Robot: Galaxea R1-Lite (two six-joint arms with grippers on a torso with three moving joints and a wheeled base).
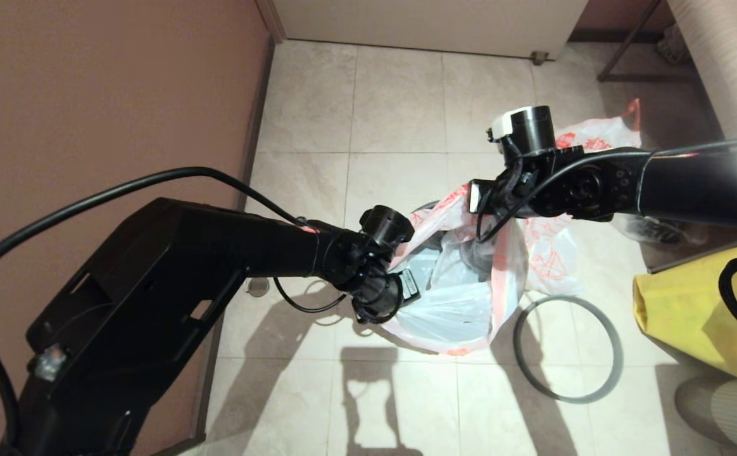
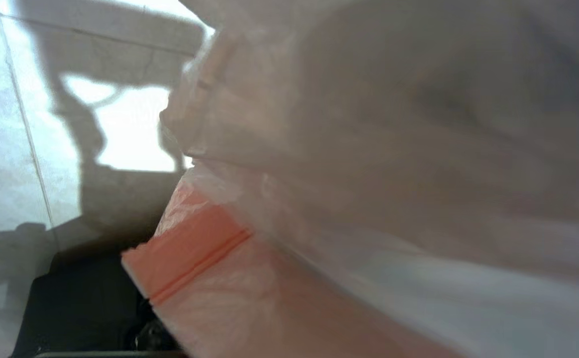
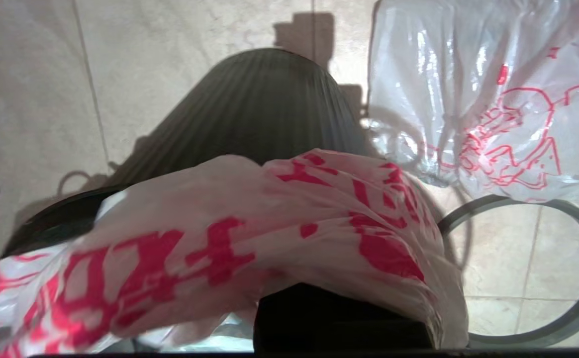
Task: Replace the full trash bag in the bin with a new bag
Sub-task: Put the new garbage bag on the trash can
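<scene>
The new bag (image 1: pixel 463 297), white with red print, hangs spread between both grippers over the bin (image 3: pixel 249 109), whose black ribbed wall shows in the right wrist view. In the head view the bag hides most of the bin. My left gripper (image 1: pixel 406 282) is shut on the bag's near-left edge, and its wrist view is filled by plastic (image 2: pixel 369 199) and a red-edged handle (image 2: pixel 190 248). My right gripper (image 1: pixel 479 199) is shut on the far edge, with the bag (image 3: pixel 269 223) draped over its finger (image 3: pixel 339 318). The full trash bag (image 1: pixel 552 253) (image 3: pixel 493 124) lies on the floor just right of the bin.
The grey ring rim (image 1: pixel 568 348) (image 3: pixel 568 298) lies flat on the tiles right of the bin. A big yellow bag (image 1: pixel 704 316) stands at the right edge, with a clear bag with dark contents (image 1: pixel 660 231) behind it. A brown wall (image 1: pixel 109 95) runs along the left.
</scene>
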